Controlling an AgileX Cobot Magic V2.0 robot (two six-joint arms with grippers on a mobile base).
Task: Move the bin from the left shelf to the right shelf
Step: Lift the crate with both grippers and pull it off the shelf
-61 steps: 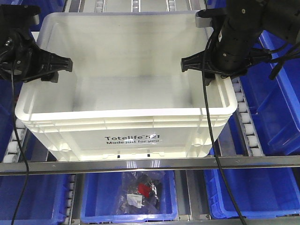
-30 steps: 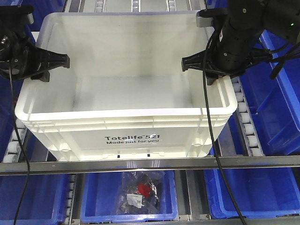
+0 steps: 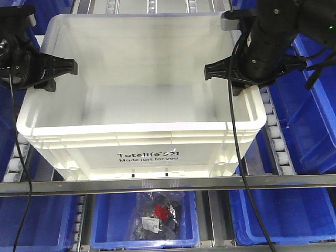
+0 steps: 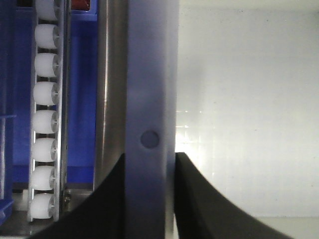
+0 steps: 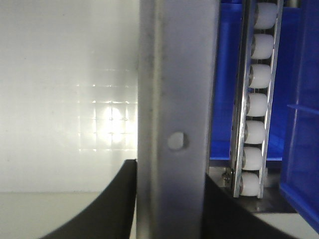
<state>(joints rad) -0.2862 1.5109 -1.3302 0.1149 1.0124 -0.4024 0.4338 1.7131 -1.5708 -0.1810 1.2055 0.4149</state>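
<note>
The white bin (image 3: 147, 142) sits on the roller shelf (image 3: 274, 137). The left gripper (image 4: 150, 158) has its jaws pinched on the rim of the bin's left wall, and the right gripper (image 5: 168, 169) has its jaws pinched on the rim of the right wall. Below, a blue bin (image 3: 144, 243) holds a clear bag (image 3: 157, 215) of dark and red bits.

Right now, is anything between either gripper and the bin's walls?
Nothing visible. The left gripper and right gripper each straddle a side wall of the bin, with fingers against both faces of its rim.

White bin (image 3: 139, 79), black print
</note>
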